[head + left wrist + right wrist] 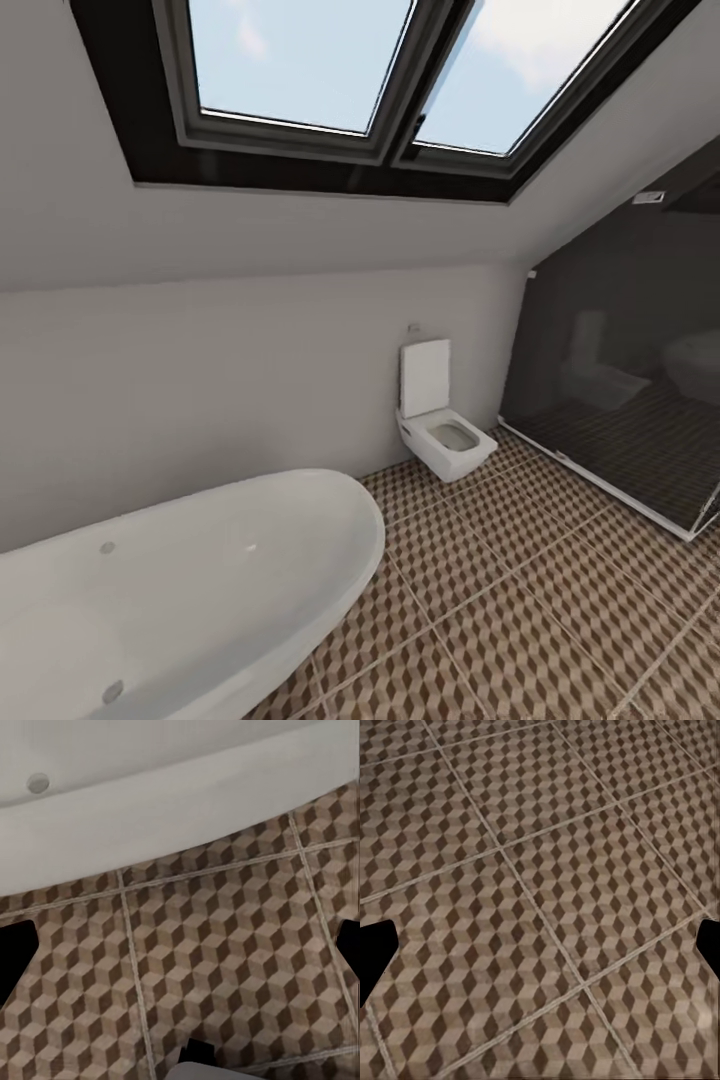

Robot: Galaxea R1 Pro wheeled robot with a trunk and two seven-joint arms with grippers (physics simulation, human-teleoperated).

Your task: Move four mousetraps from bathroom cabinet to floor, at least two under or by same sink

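Where tiles run: tub [190, 590], toilet [445, 425]

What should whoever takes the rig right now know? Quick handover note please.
Left gripper: open, nothing held, hanging over bathroom floor beside the tub.
Right gripper: open, nothing held, over bare tiles.
Head view: tub near left, toilet against the far wall, dark glass shower right.
No mousetraps, cabinet or sink in sight, so none looks placed.
Left: find the cabinet, fetch all four traps, set them on the floor, two by the sink.
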